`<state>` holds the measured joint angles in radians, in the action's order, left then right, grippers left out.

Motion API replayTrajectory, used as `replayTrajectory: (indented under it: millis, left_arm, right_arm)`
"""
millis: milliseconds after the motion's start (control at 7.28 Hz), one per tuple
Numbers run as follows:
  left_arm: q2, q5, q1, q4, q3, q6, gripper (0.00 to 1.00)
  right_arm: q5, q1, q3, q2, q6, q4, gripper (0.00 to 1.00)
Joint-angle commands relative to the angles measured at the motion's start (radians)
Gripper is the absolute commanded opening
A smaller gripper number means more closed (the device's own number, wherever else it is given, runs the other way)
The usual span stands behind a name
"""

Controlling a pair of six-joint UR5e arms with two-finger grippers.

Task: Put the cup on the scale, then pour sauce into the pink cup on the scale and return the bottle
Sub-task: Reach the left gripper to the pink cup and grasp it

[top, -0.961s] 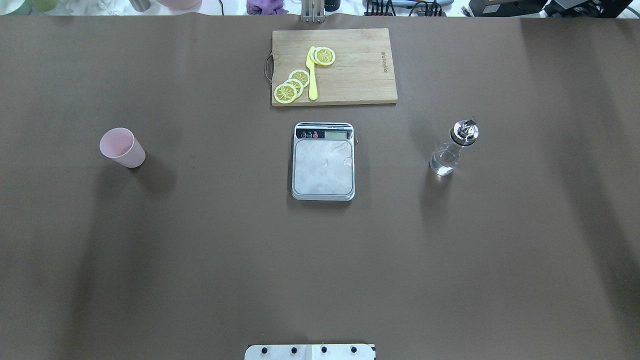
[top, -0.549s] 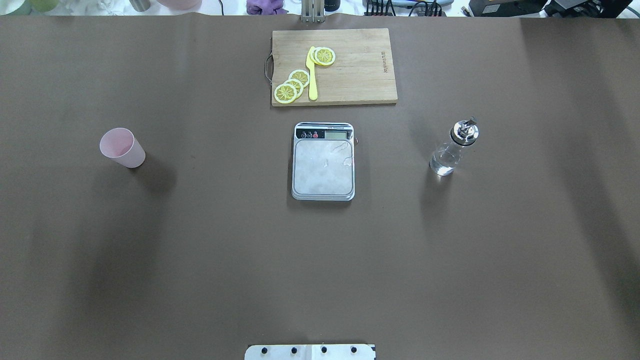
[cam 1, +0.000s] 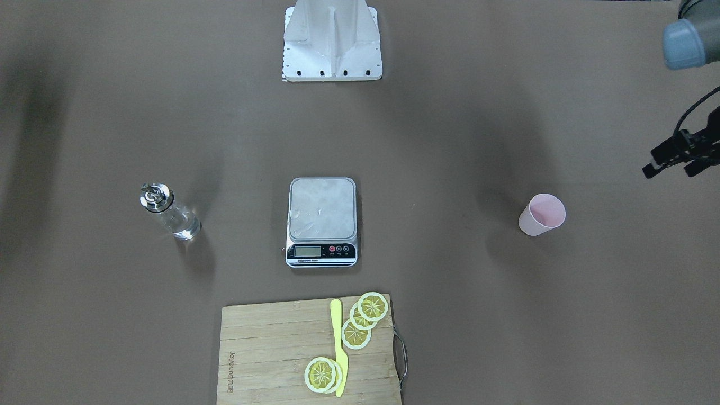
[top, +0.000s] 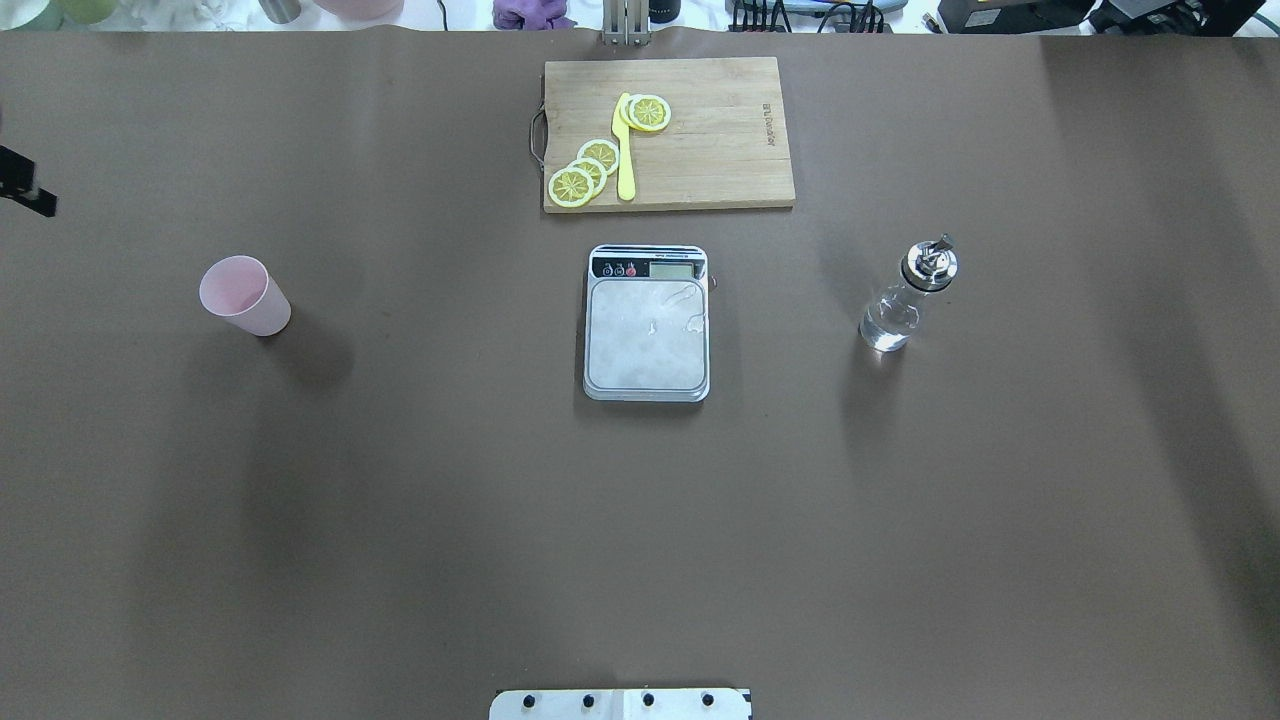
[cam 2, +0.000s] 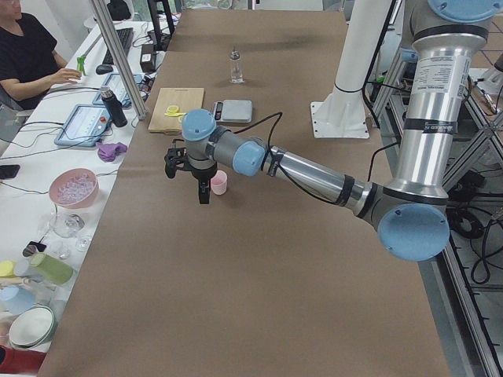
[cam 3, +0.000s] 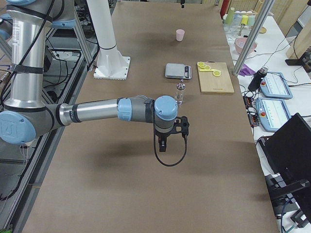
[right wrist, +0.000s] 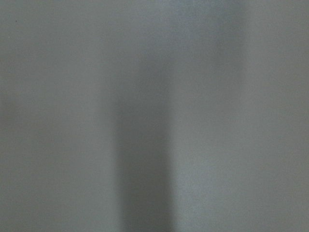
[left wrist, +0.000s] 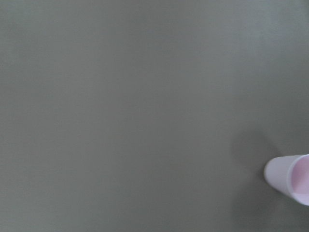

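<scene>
The pink cup [top: 245,295] stands upright and open-mouthed on the brown counter [top: 420,520], towards the counter's left end and about halfway between its near and far edges. The kitchen scale [top: 647,323] lies flat at the middle of the counter, its black display strip turned to the far edge; the cup is well apart from it. The glass bottle [top: 908,295] stands upright towards the right end, level with the scale, its metal cap and spout on top and the clear sauce [top: 885,330] filling its lower part.

The left gripper [cam 1: 669,172] hangs over the left end of the counter, a little nearer the far edge than the cup, close to the cup but not touching it. Its jaws are released: the two dark fingers [cam 1: 655,164] stand apart with bare counter showing between them, and they hold nothing. The right gripper [cam 3: 163,145] points down over the counter between the bottle and the right end, apart from the bottle; whether its jaws are released or clenched I cannot tell.

A wooden cutting board [top: 720,150] lies against the middle of the far edge, carrying lemon slices [top: 585,172] and a yellow knife [top: 625,160]
</scene>
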<state>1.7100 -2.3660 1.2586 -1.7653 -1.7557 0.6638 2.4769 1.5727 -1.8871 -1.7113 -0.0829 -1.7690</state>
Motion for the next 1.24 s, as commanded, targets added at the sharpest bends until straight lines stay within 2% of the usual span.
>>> replayTrajectory:
  millis: [0, 137, 275, 549, 824, 1099]
  left_arm:
    - [0.031, 0.079, -0.123, -0.283, 0.175, 0.182, 0.97]
    - [0.049, 0.123, -0.180, -0.369, 0.215, 0.288, 0.97]
    - [0.078, 0.173, -0.261, -0.397, 0.226, 0.363, 0.97]
    - [0.080, 0.186, -0.285, -0.401, 0.219, 0.382, 0.92]
    - [0.071, 0.179, -0.285, -0.401, 0.217, 0.373, 0.82]
    - [0.066, 0.175, -0.285, -0.401, 0.196, 0.373, 0.60]
  right_arm:
    - [0.002, -0.003, 0.000, 0.004, 0.000, 0.000, 1.00]
    - [0.003, -0.003, -0.001, 0.005, 0.000, 0.003, 1.00]
    - [0.004, -0.003, 0.000, 0.002, -0.004, 0.005, 1.00]
    - [0.004, -0.006, -0.001, 0.010, 0.000, 0.005, 1.00]
    - [0.005, -0.006, -0.004, 0.012, 0.000, 0.005, 1.00]
    - [0.007, -0.006, -0.004, 0.012, 0.002, 0.005, 1.00]
